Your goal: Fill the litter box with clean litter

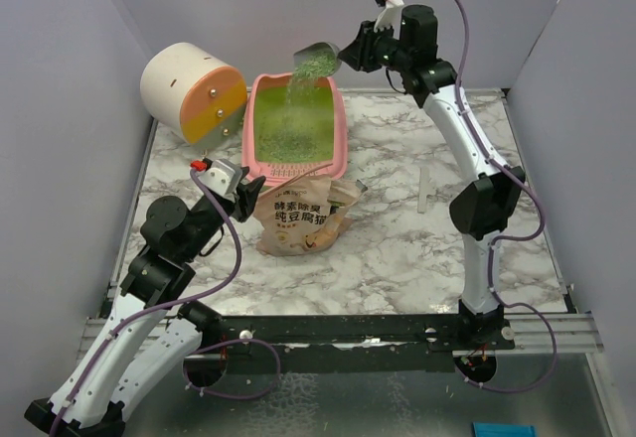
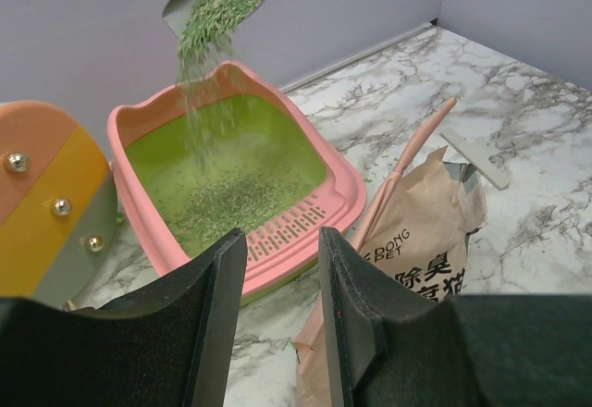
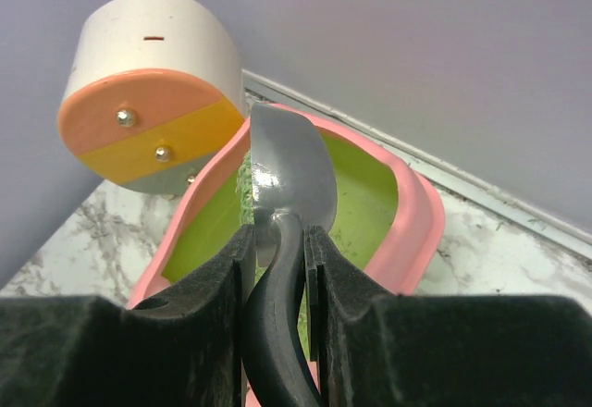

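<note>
Marble table (image 1: 397, 248) bears the litter box (image 1: 342, 129), above which the right fingers (image 3: 203, 333), clamping the grey scoop (image 1: 320, 56), pour clean litter (image 1: 293, 129) onto a thin layer inside, the left fingers (image 2: 213, 324) parted and empty just before it; filling looks early, more scoops needed.

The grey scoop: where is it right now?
In the top view, the scoop is at the back centre, held in the right hand above the far end of the litter box, pouring litter in; the cream-and-orange cylinder sits to its left.
</note>
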